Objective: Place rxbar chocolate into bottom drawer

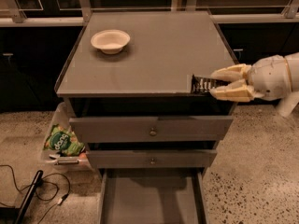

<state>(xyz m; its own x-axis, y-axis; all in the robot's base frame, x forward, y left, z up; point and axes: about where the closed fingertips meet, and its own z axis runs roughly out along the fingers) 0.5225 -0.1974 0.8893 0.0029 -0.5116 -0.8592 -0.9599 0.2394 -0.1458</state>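
— Layout, big things first?
— Desk (154, 55): grey top, with a bowl (110, 40) near its back left corner. Below the front edge are two knobbed drawers (152, 127). Beneath them the bottom drawer (149, 202) is pulled out toward the camera, plain grey floor showing.
— And your gripper?
— My gripper (215, 83) hangs at the desk's front right corner, reaching in from the right. Its fingers are clamped on the rxbar chocolate (202, 84), one on either side.
— How does the bar lie?
— Long axis left-right. It sticks out leftward from my fingertips, and its free end sits at the front edge, near that corner.
— What does the move turn on?
— The drawer lies below me and toward the desk's left, out past the front edge. I judge I must carry the bar forward off the edge, leftward, then down past both upper drawer fronts.
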